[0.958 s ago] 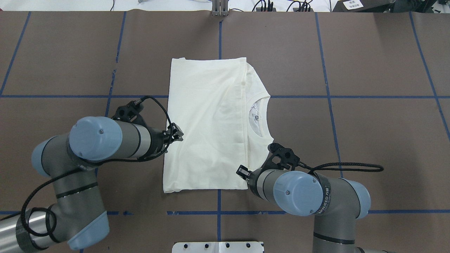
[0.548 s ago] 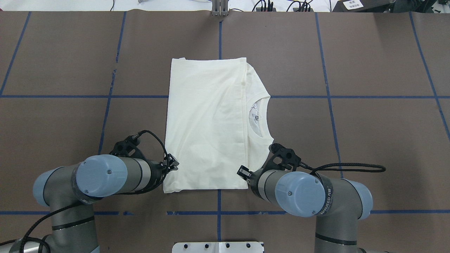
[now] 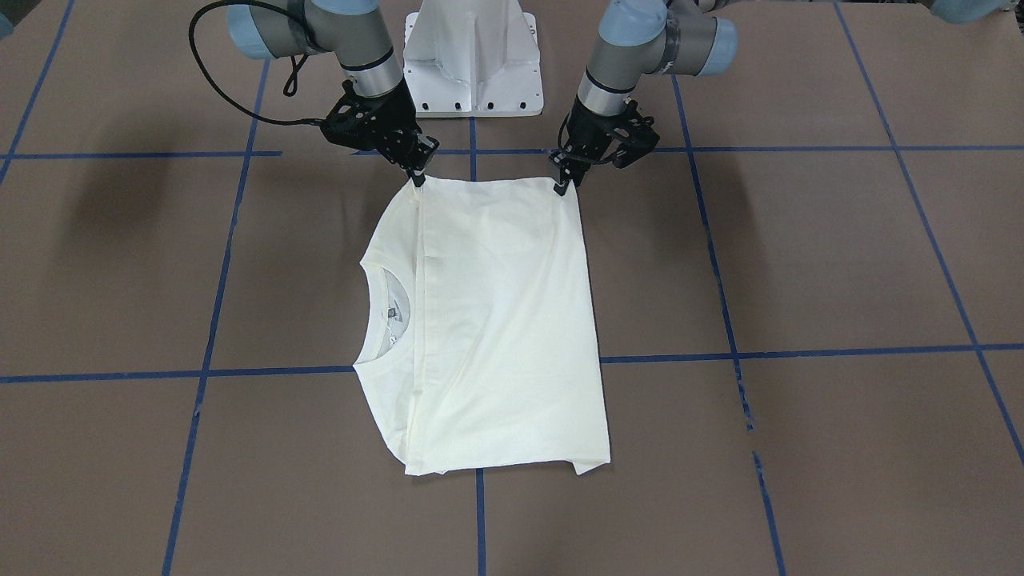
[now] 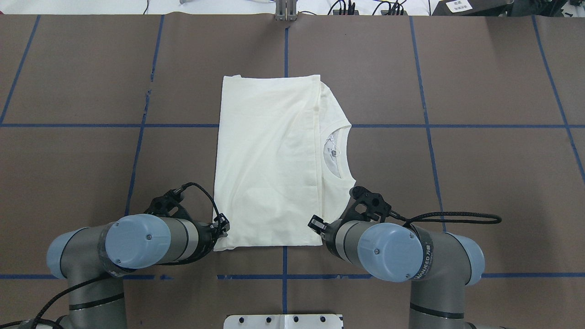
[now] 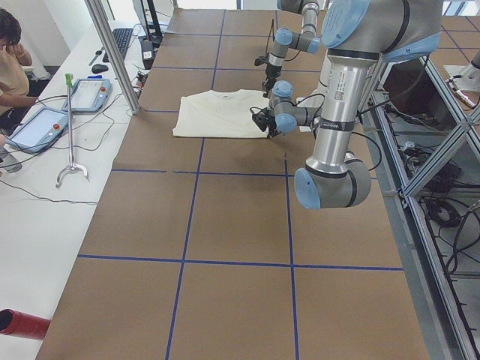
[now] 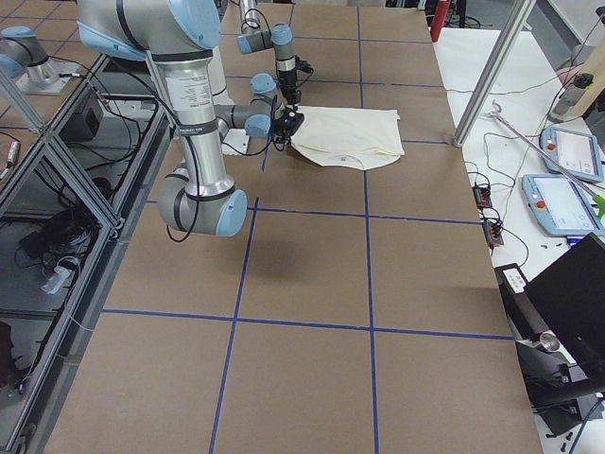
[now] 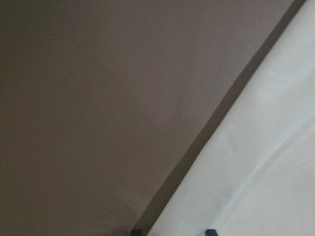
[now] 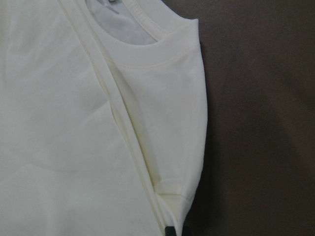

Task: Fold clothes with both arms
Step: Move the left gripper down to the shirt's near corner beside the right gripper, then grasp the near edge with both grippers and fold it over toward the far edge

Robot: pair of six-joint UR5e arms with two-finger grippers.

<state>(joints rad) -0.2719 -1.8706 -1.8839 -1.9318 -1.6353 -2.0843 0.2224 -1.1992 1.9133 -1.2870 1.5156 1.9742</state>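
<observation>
The cream-white shirt (image 4: 269,160) lies folded flat at mid-table, plain side up, its ribbed neck (image 4: 340,151) toward my right; the print is hidden. My left gripper (image 4: 222,227) is at the shirt's near-left corner (image 3: 564,186). In the left wrist view its fingertips (image 7: 210,231) stand apart, open, astride the cloth's edge (image 7: 256,162). My right gripper (image 4: 315,224) sits on the near-right corner (image 3: 416,172). Its tips (image 8: 170,230) are together at the hem, shut on the shirt (image 8: 74,123).
The brown table cover carries blue tape lines (image 4: 285,262). The white pedestal base (image 3: 472,56) stands just behind the grippers. A side bench holds tablets (image 5: 45,127) and a grabber stick (image 5: 71,127), with a person (image 5: 11,52) seated there.
My left arm has drawn back along the shirt's left edge, from its middle to the near-left corner. The right arm and the shirt have stayed put.
</observation>
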